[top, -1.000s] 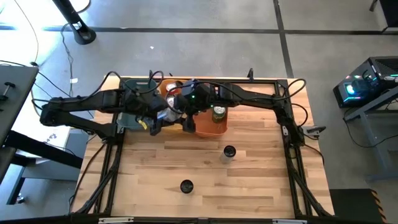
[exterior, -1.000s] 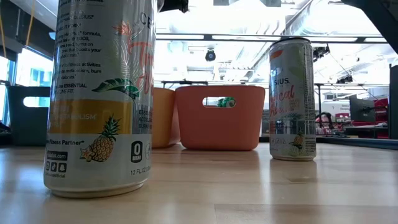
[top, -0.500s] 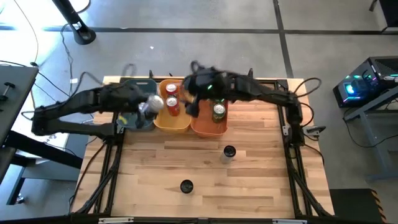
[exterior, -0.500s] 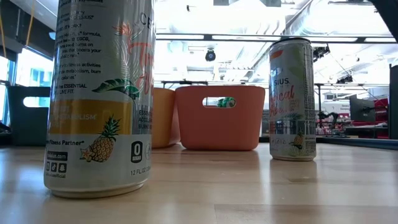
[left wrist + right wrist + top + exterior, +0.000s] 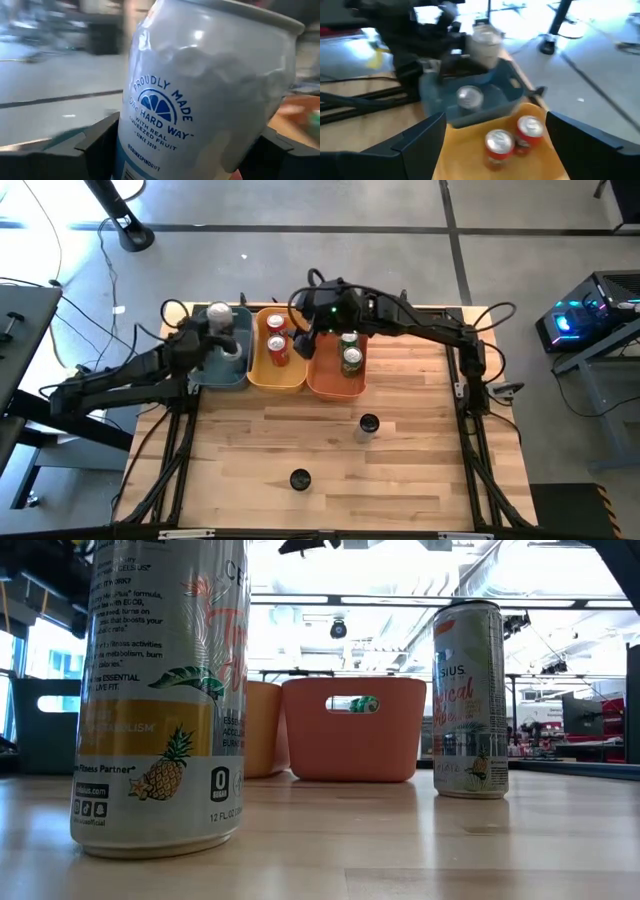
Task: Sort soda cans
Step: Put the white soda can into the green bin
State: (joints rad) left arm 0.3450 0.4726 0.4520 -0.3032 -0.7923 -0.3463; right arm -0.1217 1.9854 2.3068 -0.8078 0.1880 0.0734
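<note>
Cans are filling bins; left gripper point(image 5: 218, 320) is clutching a silver can point(image 5: 200, 95), right gripper point(image 5: 312, 338) is hanging spread and empty, two cans point(image 5: 369, 423) are waiting.

1. I see my left gripper point(image 5: 218, 320) has swung away from the middle of the bins, where it was crowded against the other arm, out to the far edge of the dark teal bin point(image 5: 205, 369).
2. It carried a silver can point(image 5: 200, 95) along; the can now sits clamped between its fingers point(image 5: 97, 150) above that bin, where another silver can point(image 5: 469, 96) lies.
3. My right gripper point(image 5: 305, 345) has pulled back from the near rim of the orange bin point(image 5: 330, 385) toward the back of the bench point(image 5: 330, 480).
4. Its fingers point(image 5: 415, 142) have spread wider and are empty.
5. A second green can point(image 5: 348, 340) now shows in the orange bin, behind the first point(image 5: 352, 360).
</note>
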